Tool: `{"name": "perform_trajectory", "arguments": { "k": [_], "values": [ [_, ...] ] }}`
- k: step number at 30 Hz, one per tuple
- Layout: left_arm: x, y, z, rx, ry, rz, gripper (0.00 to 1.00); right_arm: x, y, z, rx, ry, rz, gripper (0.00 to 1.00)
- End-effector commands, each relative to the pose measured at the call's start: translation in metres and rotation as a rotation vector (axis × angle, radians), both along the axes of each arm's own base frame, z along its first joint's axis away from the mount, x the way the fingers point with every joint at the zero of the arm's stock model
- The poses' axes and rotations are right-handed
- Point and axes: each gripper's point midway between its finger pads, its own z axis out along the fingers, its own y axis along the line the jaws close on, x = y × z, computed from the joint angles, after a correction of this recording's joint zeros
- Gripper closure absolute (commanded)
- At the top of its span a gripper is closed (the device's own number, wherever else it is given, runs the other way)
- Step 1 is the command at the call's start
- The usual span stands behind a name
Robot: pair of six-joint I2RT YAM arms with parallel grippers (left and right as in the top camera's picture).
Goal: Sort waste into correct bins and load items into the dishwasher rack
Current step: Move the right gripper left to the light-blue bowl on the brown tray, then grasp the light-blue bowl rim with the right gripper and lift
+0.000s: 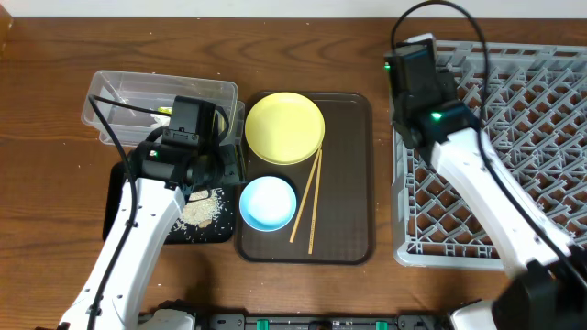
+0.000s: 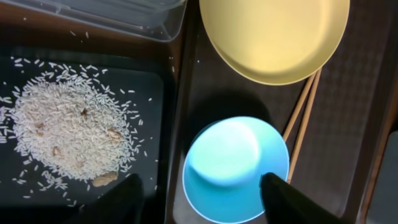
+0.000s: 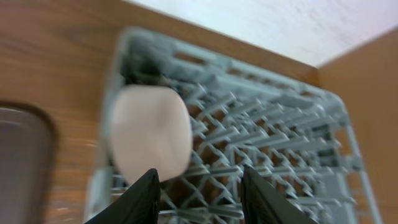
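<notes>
A light blue bowl [image 1: 268,203] [image 2: 233,162] sits on the brown serving tray beside a yellow plate [image 1: 284,126] [image 2: 273,34] and two chopsticks [image 1: 307,206] [image 2: 305,118]. My left gripper [image 1: 220,170] [image 2: 200,180] is open high above the gap between the bowl and the black tray, one finger over the black tray [image 1: 119,197] [image 2: 155,124], which holds a rice pile [image 1: 204,211] [image 2: 68,134]. A yellow-green wrapper [image 1: 163,111] lies in the clear tub [image 1: 138,96] [image 2: 124,15]. My right gripper [image 1: 415,69] [image 3: 199,173] is open and empty over the grey rack [image 1: 514,137] [image 3: 267,137], by a blurred white rounded dish [image 3: 149,134].
The brown serving tray [image 1: 348,183] [image 2: 348,124] lies between the bins and the rack. The right arm hides the rack's far left corner in the overhead view. Wooden table shows around everything.
</notes>
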Motion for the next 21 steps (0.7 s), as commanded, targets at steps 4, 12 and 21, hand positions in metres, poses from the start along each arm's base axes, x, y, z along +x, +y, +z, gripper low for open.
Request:
{"name": "perform_trajectory", "arguments": {
  "k": [4,12,21],
  "values": [
    [-0.002,0.006,0.004,0.014,-0.008,0.010,0.33,-0.019,0.063,-0.016,0.337,0.113,0.197,0.60],
    [-0.008,0.053,0.027,0.070,-0.078,0.154,0.26,-0.080,0.155,-0.059,0.561,0.436,0.466,0.59],
    [-0.017,0.088,0.028,0.075,-0.053,0.284,0.25,-0.132,0.231,-0.125,0.544,0.664,0.558,0.55]
  ]
}}
